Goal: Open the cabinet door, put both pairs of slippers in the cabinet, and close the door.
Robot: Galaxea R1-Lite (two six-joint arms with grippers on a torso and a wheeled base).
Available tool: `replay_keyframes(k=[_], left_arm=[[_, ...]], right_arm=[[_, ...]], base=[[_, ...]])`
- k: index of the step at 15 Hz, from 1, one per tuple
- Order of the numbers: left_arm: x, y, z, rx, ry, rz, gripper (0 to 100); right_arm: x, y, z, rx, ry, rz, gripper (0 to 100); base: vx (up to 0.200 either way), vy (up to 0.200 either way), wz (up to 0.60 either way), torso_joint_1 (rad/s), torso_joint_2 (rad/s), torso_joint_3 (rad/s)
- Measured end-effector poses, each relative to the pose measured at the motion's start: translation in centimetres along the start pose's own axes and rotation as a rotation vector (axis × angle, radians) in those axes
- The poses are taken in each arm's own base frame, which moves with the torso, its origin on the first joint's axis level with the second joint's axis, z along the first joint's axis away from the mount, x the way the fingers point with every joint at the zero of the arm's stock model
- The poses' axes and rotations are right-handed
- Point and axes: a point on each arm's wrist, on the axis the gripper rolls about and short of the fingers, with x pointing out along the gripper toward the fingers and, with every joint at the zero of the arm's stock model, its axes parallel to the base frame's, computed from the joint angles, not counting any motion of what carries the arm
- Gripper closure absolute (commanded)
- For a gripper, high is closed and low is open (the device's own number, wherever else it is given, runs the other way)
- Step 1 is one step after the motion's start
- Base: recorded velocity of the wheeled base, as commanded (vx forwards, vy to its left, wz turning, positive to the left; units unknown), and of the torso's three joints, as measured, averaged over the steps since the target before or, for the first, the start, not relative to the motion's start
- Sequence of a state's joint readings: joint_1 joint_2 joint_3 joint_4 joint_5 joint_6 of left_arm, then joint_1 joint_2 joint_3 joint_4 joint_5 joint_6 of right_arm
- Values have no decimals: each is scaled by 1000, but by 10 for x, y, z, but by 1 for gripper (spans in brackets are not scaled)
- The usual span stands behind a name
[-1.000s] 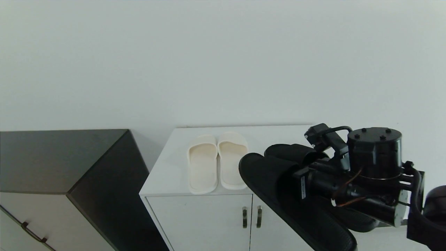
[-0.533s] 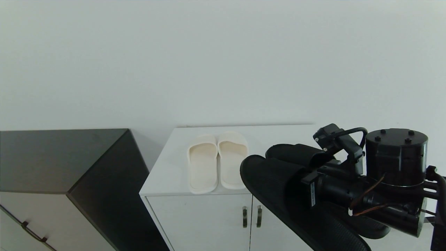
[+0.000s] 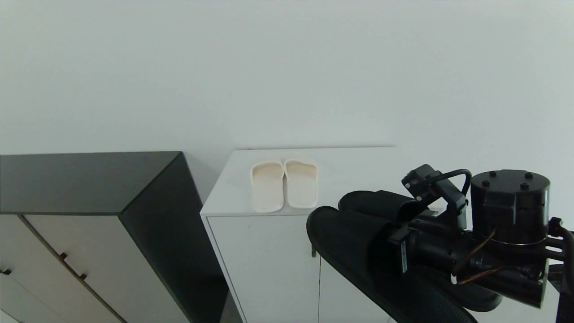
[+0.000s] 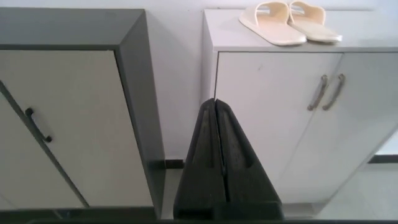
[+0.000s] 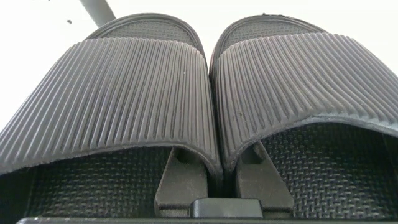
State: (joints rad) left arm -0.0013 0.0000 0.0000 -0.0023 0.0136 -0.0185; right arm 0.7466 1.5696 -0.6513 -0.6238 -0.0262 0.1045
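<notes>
Gripping two black slippers [image 3: 354, 233] between its fingers, the right gripper [image 5: 221, 180] is hovering before the closed two-door cabinet [image 3: 269, 264], two cream slippers [image 3: 291, 184] are lying on its top, and the left gripper [image 4: 216, 149] is pressing its fingers together, empty.

1. The black slippers [image 5: 149, 93]: matt rubber, straps finely ribbed, footbeds textured.
2. The cream slippers [image 3: 267, 188] atop the white cabinet [image 3: 264, 264]: smooth, matt, foam-like plastic.
3. The white cabinet: smooth matt panels, brushed metal handles [image 4: 318, 92].

Home-like hallway setting, white cabinet [image 3: 264, 260] against plain wall [image 3: 287, 72], cream slippers [image 3: 284, 184] on top, dark-framed cabinet beside it
</notes>
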Motion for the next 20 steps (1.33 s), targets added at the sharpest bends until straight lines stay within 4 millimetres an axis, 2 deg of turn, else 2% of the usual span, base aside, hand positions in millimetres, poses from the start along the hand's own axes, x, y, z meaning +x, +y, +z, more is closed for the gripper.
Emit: replay_keyframes(k=[14, 20], left_arm=[[0, 0, 0, -2, 0, 0, 100], [0, 0, 0, 3, 0, 1, 100]], right_arm=[[2, 0, -9, 1, 37, 20, 100], [2, 0, -10, 1, 39, 21, 100]], base=[[0, 0, 0, 0, 0, 0], [0, 0, 0, -161, 392, 221]])
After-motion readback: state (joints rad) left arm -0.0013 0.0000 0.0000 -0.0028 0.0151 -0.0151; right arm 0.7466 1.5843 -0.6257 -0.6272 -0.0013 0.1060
